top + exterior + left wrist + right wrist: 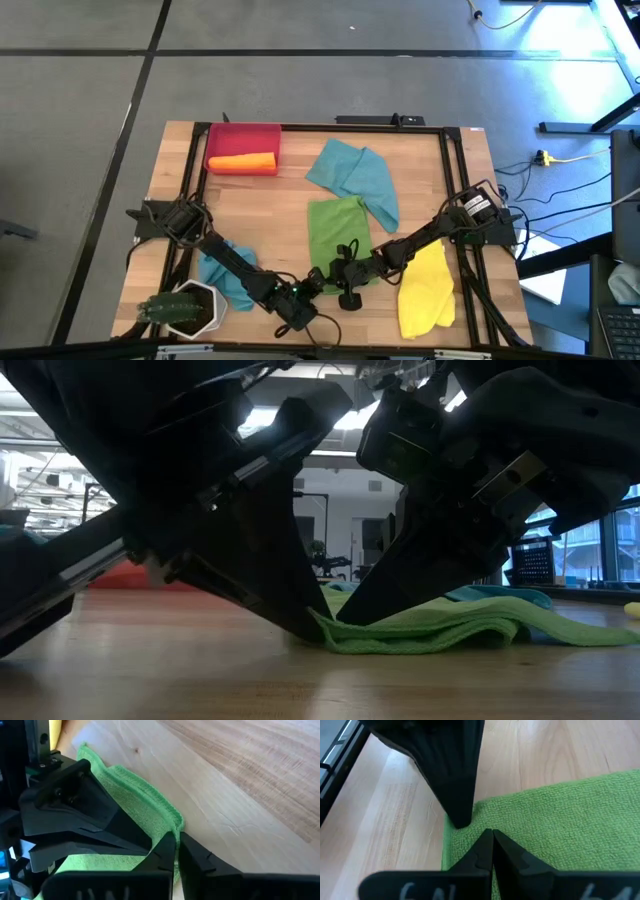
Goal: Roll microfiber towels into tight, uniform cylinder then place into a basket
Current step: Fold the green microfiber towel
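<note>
left gripper's fingers pinched closed on the green towel (560,815) near edge; right gripper's fingers closed, empty, over the towel.

1. Legible text, labels, brands, numbers, signs: none in any view.
2. Right wrist view: pale raised marks on the housing (427,892) behind the fingers, cut off at the edge; unreadable.
3. Tabletop (270,215): no markings.
</note>
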You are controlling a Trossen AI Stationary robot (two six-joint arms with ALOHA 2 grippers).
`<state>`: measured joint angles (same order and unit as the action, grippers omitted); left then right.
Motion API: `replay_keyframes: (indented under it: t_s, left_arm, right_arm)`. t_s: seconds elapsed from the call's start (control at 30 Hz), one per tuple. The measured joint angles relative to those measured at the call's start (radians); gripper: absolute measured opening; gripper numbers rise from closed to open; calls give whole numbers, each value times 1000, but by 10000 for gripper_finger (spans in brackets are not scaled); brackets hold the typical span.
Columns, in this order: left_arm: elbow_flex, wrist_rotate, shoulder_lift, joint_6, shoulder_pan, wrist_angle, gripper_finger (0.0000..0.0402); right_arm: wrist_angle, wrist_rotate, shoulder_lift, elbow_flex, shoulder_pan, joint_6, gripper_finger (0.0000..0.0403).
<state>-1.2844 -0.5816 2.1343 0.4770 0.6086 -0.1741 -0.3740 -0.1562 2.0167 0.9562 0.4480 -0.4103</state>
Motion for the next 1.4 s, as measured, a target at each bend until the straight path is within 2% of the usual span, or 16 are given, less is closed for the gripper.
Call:
replay_keyframes:
  t_s: [0.1,0.3,0.47,0.6,0.7,0.77,0.97,1.07,1.2,1.4]
  left_arm:
    - [-1,-8,-8,-24,0,0,2]
    - [-27,-49,-18,-83,2,-14,1]
    - [-57,-95,-48,-107,-9,-9,0]
    - [-71,-119,-89,-136,-30,-5,0]
    - [-73,-120,-124,-160,-49,-2,0]
    - [-73,-120,-143,-171,-61,-3,0]
    - [-74,-142,-184,-196,-99,4,0]
    - [-74,-148,-197,-214,-120,6,0]
    - [-74,-163,-204,-215,-142,3,0]
    - [-77,-173,-208,-215,-163,8,0]
  right_arm:
    - [56,-30,-36,-1,0,3,12]
    - [338,-285,-188,15,48,-35,12]
    - [325,-408,-265,18,147,2,12]
    - [273,-445,-262,17,211,73,20]
    - [268,-447,-241,18,239,73,51]
    - [269,-465,-224,18,248,65,86]
    - [274,-603,-187,17,248,14,207]
    - [276,-698,-188,17,242,-5,248]
    - [321,-815,-193,41,241,1,267]
    - [560,-850,-193,158,244,-59,268]
